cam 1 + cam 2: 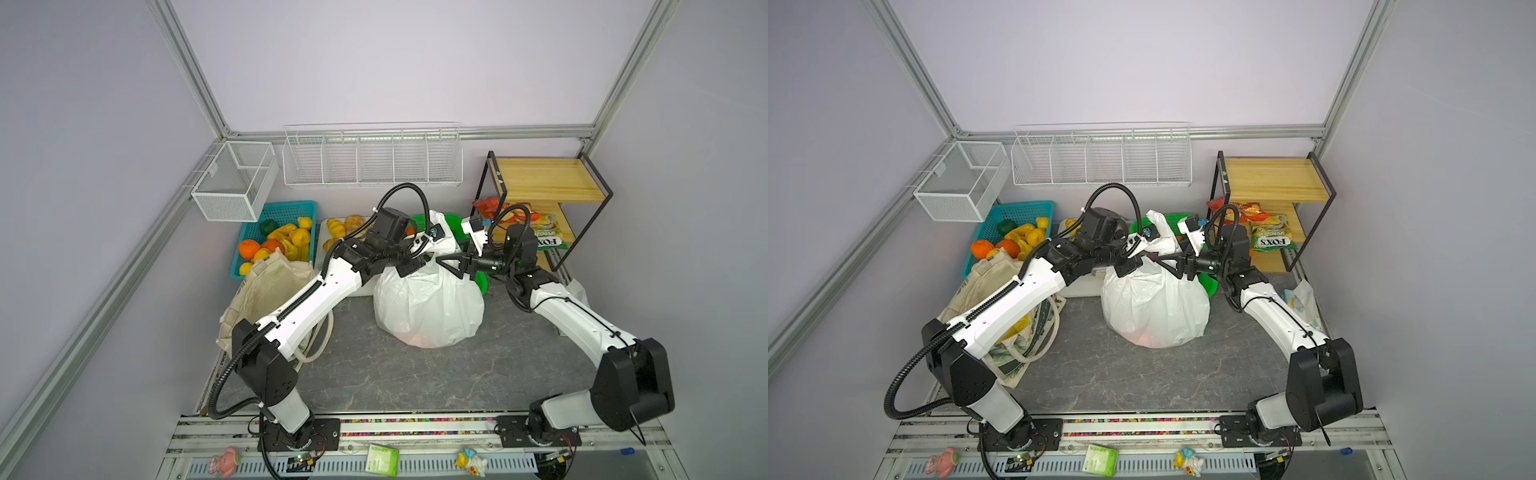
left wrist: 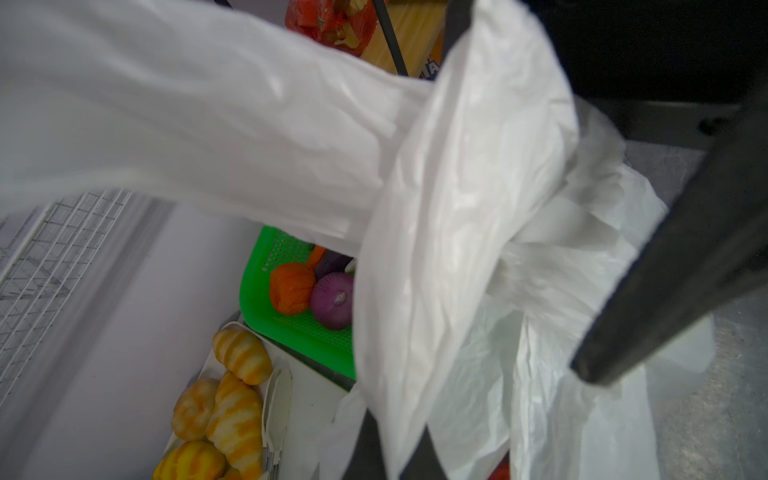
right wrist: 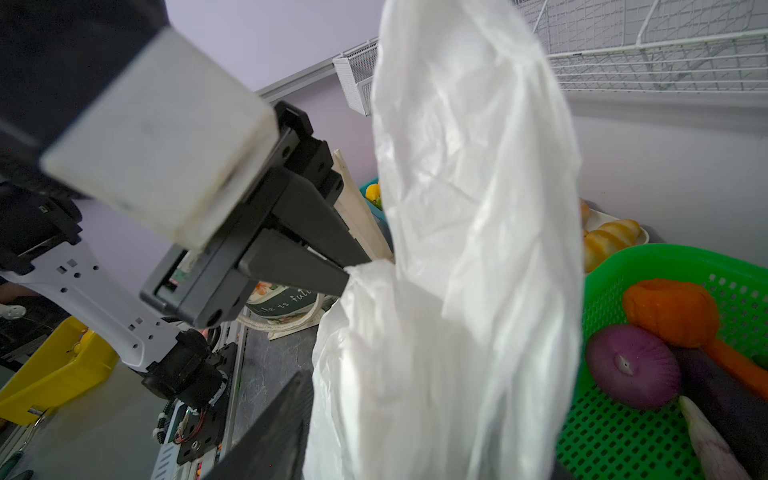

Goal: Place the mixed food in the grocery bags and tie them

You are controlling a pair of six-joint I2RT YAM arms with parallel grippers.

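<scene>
Left jaws: together, clamped on the twisted neck of the white plastic bag (image 3: 478, 249); you see the pinch plainly in the right wrist view.
Right jaws: apart; in the left wrist view you see one black finger (image 2: 665, 270) to the right of the bag's crumpled top.
White plastic bag: stands bulging on the grey bench (image 1: 415, 374), mid-scene in both top views; a reddish shape (image 1: 417, 338) shows through its lower side.
Canvas tote (image 1: 266, 286): slumped open on the bench to your left, partly under the left arm (image 1: 316, 299); a yellow packet (image 1: 1017, 326) peeks out of it.
Purple onion (image 2: 334, 301): in the green basket (image 2: 299, 332) behind the plastic bag, touching an orange vegetable (image 2: 291, 293).
Shelf (image 1: 544, 178): on your right, with a red packet (image 1: 486, 205) and a green packet (image 1: 548, 241) on its lower board.
</scene>
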